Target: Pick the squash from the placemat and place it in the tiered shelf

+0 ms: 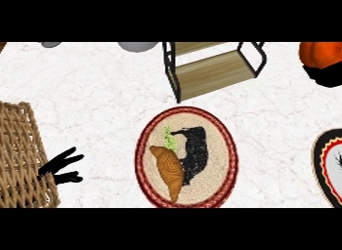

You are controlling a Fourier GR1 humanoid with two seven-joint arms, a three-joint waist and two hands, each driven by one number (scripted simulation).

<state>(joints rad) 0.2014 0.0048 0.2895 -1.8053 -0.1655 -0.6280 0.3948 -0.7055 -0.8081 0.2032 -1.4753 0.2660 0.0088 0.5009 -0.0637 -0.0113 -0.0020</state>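
Basket (11, 156), wicker, sitting at far L edge. Left hand (60, 167) showing just off its R side, fingers (71, 154) straight and fanned apart, holding nothing, resting. Right hand showing in upper R corner, holding the squash.

Centre: croissant (170, 171) lying on oval placemat (219, 166), L of mat's middle. Long axis running up-down, tapered tip pointing toward near rim, green bit at far end. Dark blotch lying along its R flank, touching or overlapping. Mat print or sth else, can't tell.

Step in hand, my read: squash already grasped by right hand, carrying to shelf comes next. Doing it well means:
- keeping fingers wrapped round the squash
- going carefully when swinging toward tiered shelf (213, 73), since its black frame rods are standing just past mat's far rim and could be catching the squash on the way in

Containers, L to R:
- Basket: only woven side and top reading, contents not visible.
- Placemat: carrying croissant plus that dark shape, nothing else.
- Tiered shelf: standing up-centre, wooden boards showing nothing on them.
- Second mat (329, 166): black-and-red rim, cut off by R edge, dark pattern on it, no item I can make out.
- Squash, orange and rounded: in upper R corner, held in black right hand.
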